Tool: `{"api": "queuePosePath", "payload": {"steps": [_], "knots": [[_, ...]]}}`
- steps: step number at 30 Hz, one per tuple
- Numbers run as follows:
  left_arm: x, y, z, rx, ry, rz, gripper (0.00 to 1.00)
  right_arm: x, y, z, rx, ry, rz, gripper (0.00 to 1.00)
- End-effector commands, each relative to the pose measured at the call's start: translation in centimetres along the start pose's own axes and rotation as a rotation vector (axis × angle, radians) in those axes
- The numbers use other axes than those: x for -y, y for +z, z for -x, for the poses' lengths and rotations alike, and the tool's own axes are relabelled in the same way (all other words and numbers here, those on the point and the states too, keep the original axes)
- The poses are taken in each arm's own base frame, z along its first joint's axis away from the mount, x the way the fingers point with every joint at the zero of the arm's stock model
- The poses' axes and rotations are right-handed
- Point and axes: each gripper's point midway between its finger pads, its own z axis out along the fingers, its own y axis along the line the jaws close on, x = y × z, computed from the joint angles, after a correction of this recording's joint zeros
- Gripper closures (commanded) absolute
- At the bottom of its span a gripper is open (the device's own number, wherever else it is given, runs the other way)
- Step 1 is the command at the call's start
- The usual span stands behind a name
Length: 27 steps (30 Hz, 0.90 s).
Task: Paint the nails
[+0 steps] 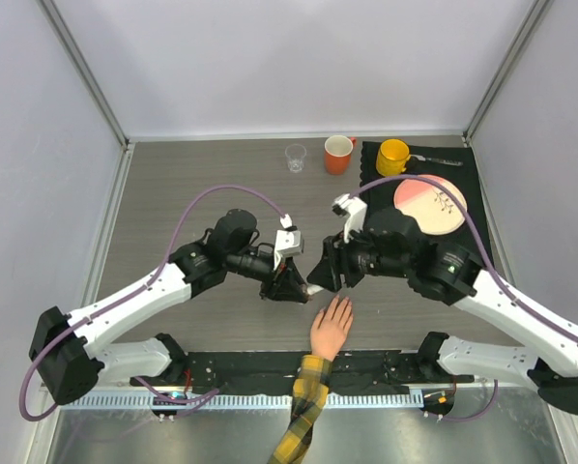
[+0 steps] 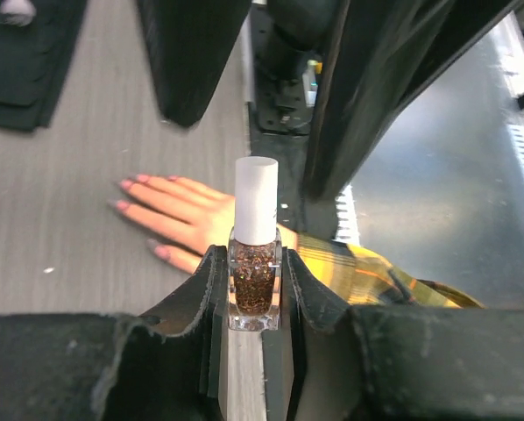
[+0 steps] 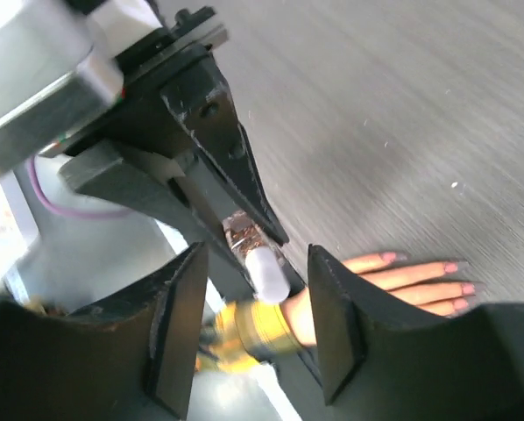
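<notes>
Clamping bottle (image 2: 254,285): left claw (image 2: 253,263), fingers tight on glass | right claw (image 3: 255,263): spread, facing cap (image 3: 267,274) | nails (image 2: 124,185): near both claws

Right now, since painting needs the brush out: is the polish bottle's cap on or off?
On. The white cap sits squarely atop the upright polish bottle in the left wrist view.

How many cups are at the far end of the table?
3: a clear glass on the left, an orange mug beside it, and a yellow mug on the black mat. None seems hidden.
</notes>
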Motion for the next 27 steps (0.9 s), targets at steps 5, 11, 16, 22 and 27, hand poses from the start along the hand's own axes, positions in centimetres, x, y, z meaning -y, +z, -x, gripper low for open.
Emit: {"api": "queuePosePath", "payload": {"steps": [5, 11, 16, 22, 27], "knots": [[-2.3, -1.8, 3.9, 0.180, 0.052, 0.250, 1.00, 1.5, -1.0, 4.4, 0.377, 0.272, -0.053, 0.43], [-2.9, -3.3, 5.4, 0.277, 0.086, 0.356, 1.00, 2.1, -0.1, 5.3, 0.472, 0.344, -0.046, 0.43], [-3.1, -4.2, 6.2, 0.314, 0.096, 0.403, 1.00, 2.4, 0.6, 5.6, 0.505, 0.355, -0.040, 0.45], [-3.4, -4.8, 6.4, 0.338, 0.092, 0.443, 1.00, 1.6, 2.3, 5.6, 0.489, 0.355, 0.001, 0.46], [-3.7, -4.8, 6.4, 0.336, 0.077, 0.457, 1.00, 0.6, 2.9, 6.0, 0.486, 0.328, 0.020, 0.53]]}}
